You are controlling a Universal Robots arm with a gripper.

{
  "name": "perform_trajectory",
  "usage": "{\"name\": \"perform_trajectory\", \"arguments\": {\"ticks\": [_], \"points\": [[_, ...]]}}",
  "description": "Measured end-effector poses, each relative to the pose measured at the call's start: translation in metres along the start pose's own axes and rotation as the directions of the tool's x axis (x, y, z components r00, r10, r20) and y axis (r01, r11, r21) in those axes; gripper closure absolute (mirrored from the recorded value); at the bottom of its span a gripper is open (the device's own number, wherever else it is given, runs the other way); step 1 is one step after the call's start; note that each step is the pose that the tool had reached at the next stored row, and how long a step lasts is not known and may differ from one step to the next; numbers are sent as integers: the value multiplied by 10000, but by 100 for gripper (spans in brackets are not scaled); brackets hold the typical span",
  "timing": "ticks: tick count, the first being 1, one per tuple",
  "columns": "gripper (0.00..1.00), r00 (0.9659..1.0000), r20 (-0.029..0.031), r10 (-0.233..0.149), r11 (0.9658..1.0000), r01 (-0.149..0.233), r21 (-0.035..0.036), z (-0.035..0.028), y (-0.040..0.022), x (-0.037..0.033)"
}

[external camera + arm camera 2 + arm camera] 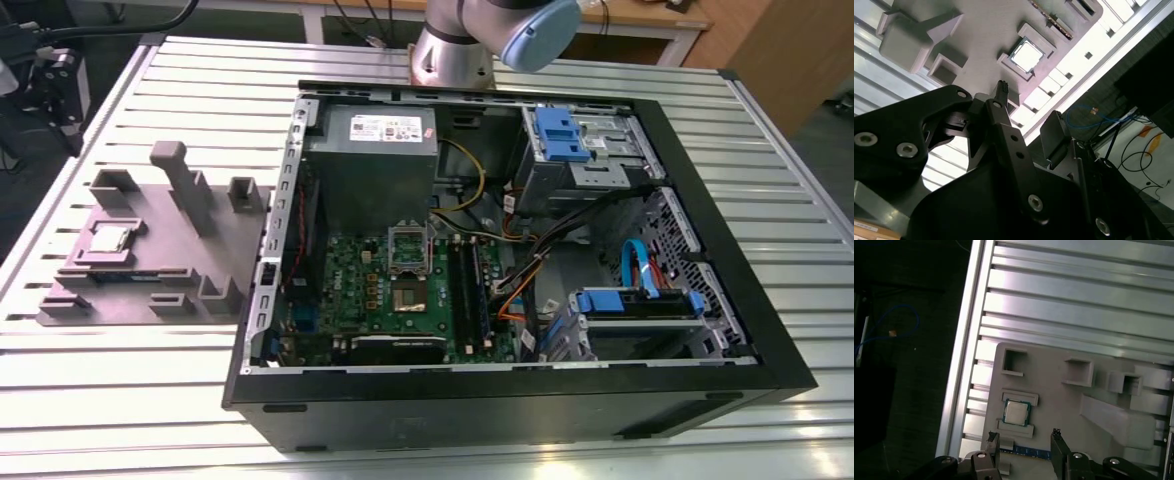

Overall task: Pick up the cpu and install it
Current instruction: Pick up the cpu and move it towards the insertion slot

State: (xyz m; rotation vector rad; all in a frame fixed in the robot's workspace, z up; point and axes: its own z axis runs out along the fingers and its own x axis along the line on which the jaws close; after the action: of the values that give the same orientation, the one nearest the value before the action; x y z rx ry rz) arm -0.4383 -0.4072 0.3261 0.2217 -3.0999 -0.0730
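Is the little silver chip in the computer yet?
Out. The cpu lies flat in the grey fixture tray, outside the computer case.

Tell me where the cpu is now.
The cpu sits in the grey tray on the exterior view's left, beside the computer case; in the first wrist view the open gripper hovers near it.
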Motion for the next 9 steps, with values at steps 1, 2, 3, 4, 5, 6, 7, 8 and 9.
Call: {"name": "perform_trajectory", "arguments": {"ticks": [1, 2, 3, 4, 5, 6, 7, 8, 9], "points": [[47, 10000, 0, -3, 10000, 3, 0, 16, -2, 0], [47, 10000, 0, -3, 10000, 3, 0, 16, -2, 0], [47, 10000, -1, -3, 10000, 3, 0, 16, -2, 0], [47, 10000, -1, -2, 10000, 2, 0, 16, -2, 0], [47, 10000, -1, -3, 10000, 3, 0, 16, -2, 0], [47, 10000, -1, -3, 10000, 3, 0, 16, -2, 0], [47, 10000, -1, -3, 10000, 3, 0, 16, -2, 0], [47, 10000, -4, -3, 10000, 3, -3, 21, -2, -1], [47, 10000, -16, -5, 10000, 5, -5, 26, -2, -1]]}}
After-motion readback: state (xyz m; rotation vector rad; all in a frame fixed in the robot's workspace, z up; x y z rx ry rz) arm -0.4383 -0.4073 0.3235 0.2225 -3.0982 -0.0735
